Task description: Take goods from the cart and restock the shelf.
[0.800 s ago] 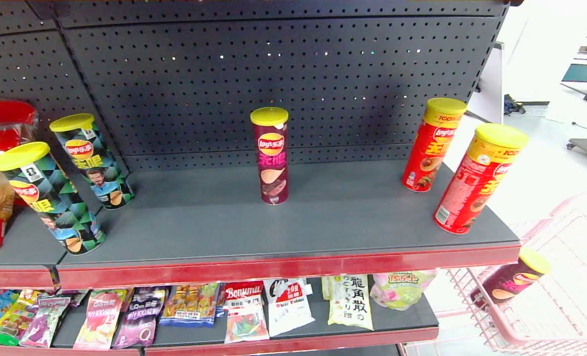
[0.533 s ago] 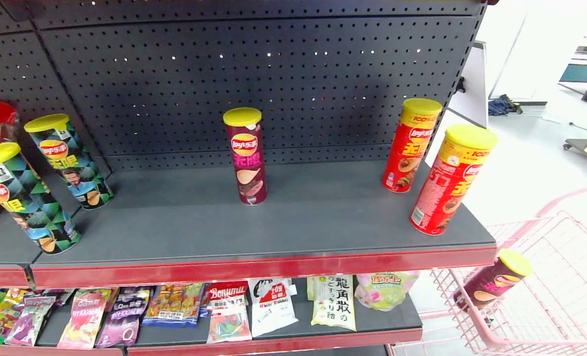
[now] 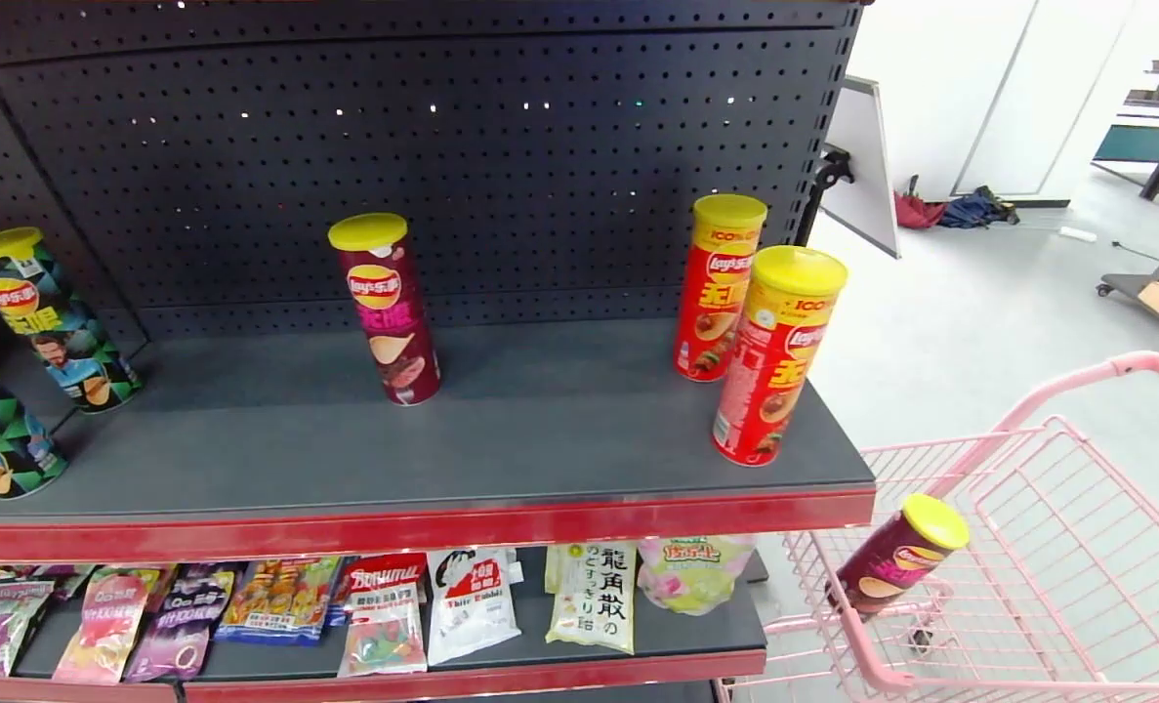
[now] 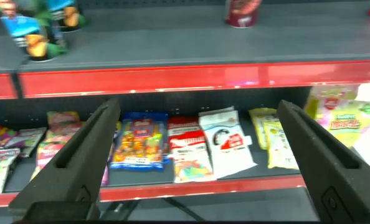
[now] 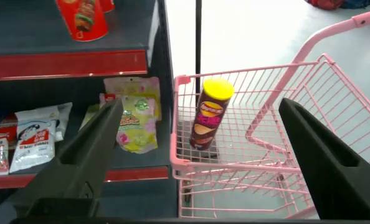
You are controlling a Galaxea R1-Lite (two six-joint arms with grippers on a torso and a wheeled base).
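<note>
Preparing to pick, left end effector (image 4: 197,104) and right end effector (image 5: 199,107) gape wide, empty; next, likely grasp the maroon can (image 5: 208,121) in the cart (image 3: 1116,367).

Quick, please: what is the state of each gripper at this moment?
Left gripper: open, holding nothing.
Right gripper: open, holding nothing.

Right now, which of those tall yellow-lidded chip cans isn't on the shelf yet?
The maroon cylindrical can with a yellow lid inside the pink wire cart. Every other can stands on the dark grey shelf, including its maroon twin.
</note>
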